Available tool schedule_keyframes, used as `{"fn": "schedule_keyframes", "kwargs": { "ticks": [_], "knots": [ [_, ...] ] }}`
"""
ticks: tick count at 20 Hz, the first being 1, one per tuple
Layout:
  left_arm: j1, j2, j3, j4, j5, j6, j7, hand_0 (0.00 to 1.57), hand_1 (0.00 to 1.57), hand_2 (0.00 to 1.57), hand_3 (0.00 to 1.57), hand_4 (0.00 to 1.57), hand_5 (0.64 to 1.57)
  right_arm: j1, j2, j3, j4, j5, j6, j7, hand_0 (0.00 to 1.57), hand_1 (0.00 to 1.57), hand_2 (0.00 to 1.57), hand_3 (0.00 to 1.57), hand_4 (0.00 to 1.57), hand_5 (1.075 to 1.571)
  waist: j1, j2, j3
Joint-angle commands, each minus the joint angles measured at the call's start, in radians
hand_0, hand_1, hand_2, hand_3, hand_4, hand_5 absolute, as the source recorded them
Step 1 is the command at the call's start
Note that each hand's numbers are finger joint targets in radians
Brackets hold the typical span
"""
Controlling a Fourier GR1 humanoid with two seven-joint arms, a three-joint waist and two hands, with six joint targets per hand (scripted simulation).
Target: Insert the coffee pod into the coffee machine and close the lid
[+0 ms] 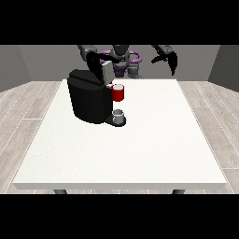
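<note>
Large white counter (140, 154), wide, with a pale rim along the near edge and two dark legs just showing beneath it. Set on a wooden plank floor (28, 107). Standing directly on the counter, toward the far left corner: a black coffee machine (88, 100), bulky, its body well in from the left edge. Joined at its right side, a dark drip base resting on the surface, with a small grey cup (119, 114) on it. Rest of the surface bare white out to the near and right edges.
</note>
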Motion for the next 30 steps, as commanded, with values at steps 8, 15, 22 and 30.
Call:
{"fn": "schedule_keyframes", "kwargs": {
  "ticks": [8, 15, 22, 30],
  "knots": [
    [-0.014, -0.008, -0.034, -0.003, -0.001, -0.019, -0.015, 0.00, 0.00, 0.00, 0.00, 0.36, 1.571, -0.112, 0.007, 0.075, -0.026, 0.072, 0.007, 0.011, 0.00, 0.00, 0.00, 0.00, 0.00, 1.571, 0.085, 0.031, -0.0063],
    [-0.082, -0.002, -0.047, 0.007, -0.012, -0.022, -0.035, 0.00, 0.00, 0.00, 0.00, 0.40, 1.571, -0.193, -0.013, 0.096, -0.094, 0.130, -0.039, 0.070, 0.00, 0.00, 0.00, 0.00, 0.30, 1.571, 0.171, 0.091, -0.0065],
    [-0.142, -0.013, -0.059, -0.001, 0.018, -0.051, -0.008, 0.00, 0.00, 0.00, 0.00, 0.44, 1.571, -0.211, -0.052, 0.070, -0.154, 0.140, -0.046, 0.142, 0.00, 0.00, 0.00, 0.00, 0.10, 1.571, 0.240, 0.129, -0.0051],
    [-0.216, -0.034, -0.095, 0.010, 0.010, -0.063, -0.025, 0.00, 0.00, 0.00, 0.00, 0.36, 1.571, -0.262, -0.129, 0.054, -0.270, 0.177, -0.045, 0.302, 0.00, 0.00, 0.00, 0.00, 0.00, 1.571, 0.350, 0.201, -0.0055]
  ]
}}
